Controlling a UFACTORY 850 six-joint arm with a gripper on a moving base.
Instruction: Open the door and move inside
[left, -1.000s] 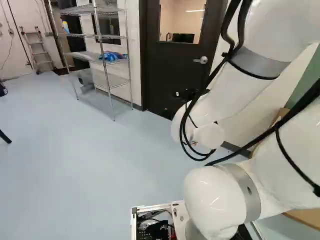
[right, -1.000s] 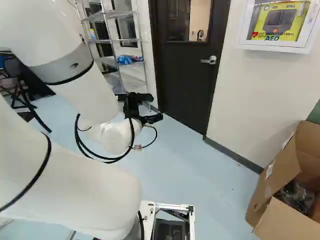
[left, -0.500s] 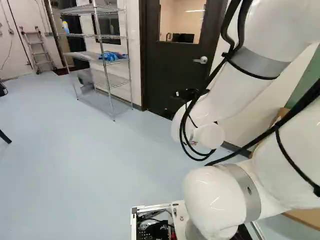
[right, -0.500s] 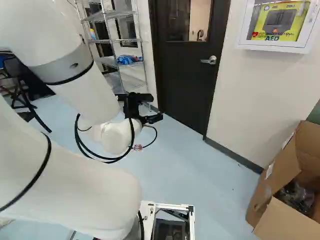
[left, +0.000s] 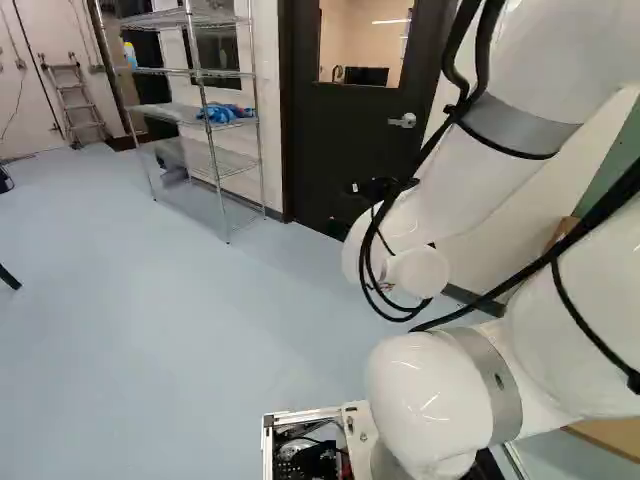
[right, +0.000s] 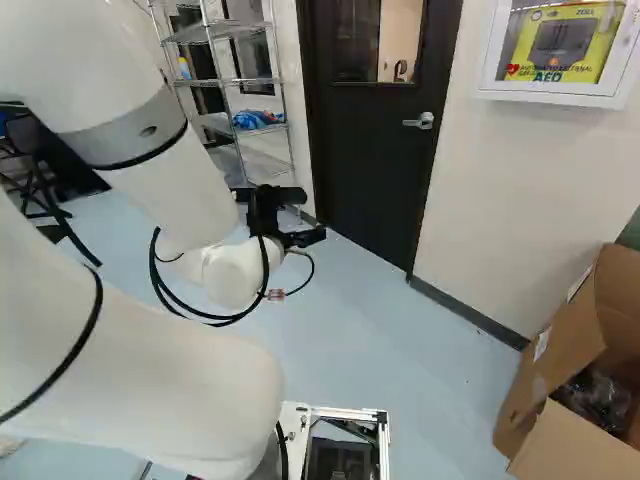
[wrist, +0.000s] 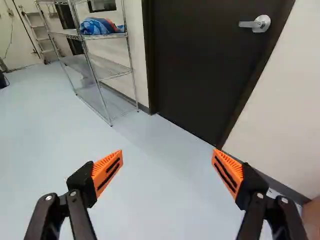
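Observation:
The dark door (right: 372, 165) stands closed in its frame, with a window in its upper part. Its silver lever handle (right: 419, 121) sits near the edge by the white wall. My gripper (right: 306, 216) is low in front of the door in the right base view, below handle height; the arm partly hides it in the left base view. Seen from the wrist, the gripper (wrist: 167, 151) has its orange pads wide apart with only floor between them. The door (wrist: 205, 65) and handle (wrist: 257, 23) are ahead of it, apart from the fingers.
A wire shelf (left: 217, 170) holding a blue bundle stands beside the door. Across from it, an open cardboard box (right: 550, 375) is on the floor by the wall, under a white wall cabinet (right: 548, 95). A ladder (left: 77, 100) leans farther back.
The base has moved very slightly, shifting the handle, wall cabinet and cardboard box a little to the right in the right base view. The arm holds its pose.

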